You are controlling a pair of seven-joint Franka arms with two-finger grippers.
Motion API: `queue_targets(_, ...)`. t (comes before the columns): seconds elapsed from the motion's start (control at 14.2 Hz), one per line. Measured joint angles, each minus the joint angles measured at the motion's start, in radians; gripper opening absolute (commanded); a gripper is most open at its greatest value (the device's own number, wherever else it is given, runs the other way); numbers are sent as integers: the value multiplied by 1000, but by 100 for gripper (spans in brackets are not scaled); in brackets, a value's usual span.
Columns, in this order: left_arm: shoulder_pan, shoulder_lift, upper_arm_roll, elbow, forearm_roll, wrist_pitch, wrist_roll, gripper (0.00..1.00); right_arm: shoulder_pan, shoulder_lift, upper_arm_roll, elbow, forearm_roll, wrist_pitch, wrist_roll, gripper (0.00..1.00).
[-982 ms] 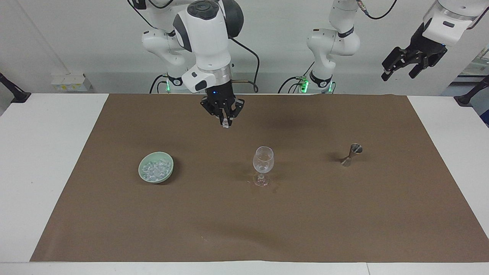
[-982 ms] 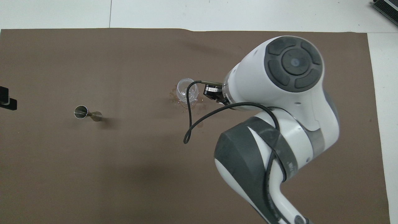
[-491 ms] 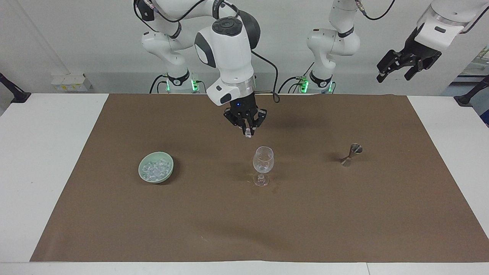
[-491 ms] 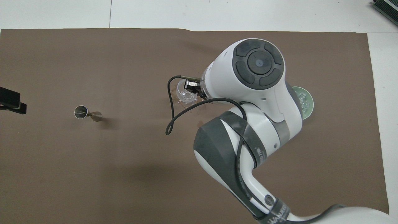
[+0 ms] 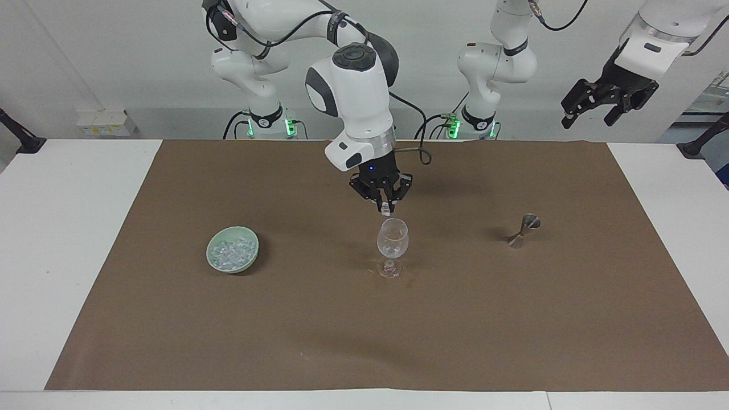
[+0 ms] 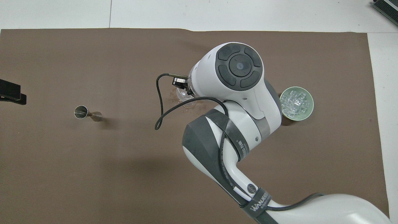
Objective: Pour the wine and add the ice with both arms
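The wide brown mat (image 5: 364, 319) covering the middle of the white table (image 5: 68, 239) looks like matt paper or thin felt, faintly creased, with a few dull stains around the glass's foot. The table's bare ends are smooth and slightly shiny. The clear stemmed wine glass (image 5: 392, 242) is glossy and transparent. The small double-cone measuring cup (image 5: 523, 230) is brushed grey metal with a bright rim. The pale green round bowl (image 5: 232, 249) has a smooth, glazed look, and the ice (image 5: 230, 250) heaped in it is glassy and whitish. Both arms' (image 6: 242, 102) shells are glossy white plastic with matt dark grey joint caps and a satin silver wrist ring.
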Motion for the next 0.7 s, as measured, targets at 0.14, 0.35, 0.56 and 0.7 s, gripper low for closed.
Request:
queue_targets(0.14,0,2,-1,-10,2,11,0,100,0,18,0,0,-3,25,0,0)
queue_targets(0.35,0,4,-3,-20,2,16,1,100,0,41,0,1,-5,63,0,0)
queue_targets(0.56,0,4,-5,-30,2,16,3,100,0,54,0,1,-5,80,0,0)
queue_targets(0.7,0,3,-5,-32,2,16,4,100,0,57,0,1,-5,88,0,0)
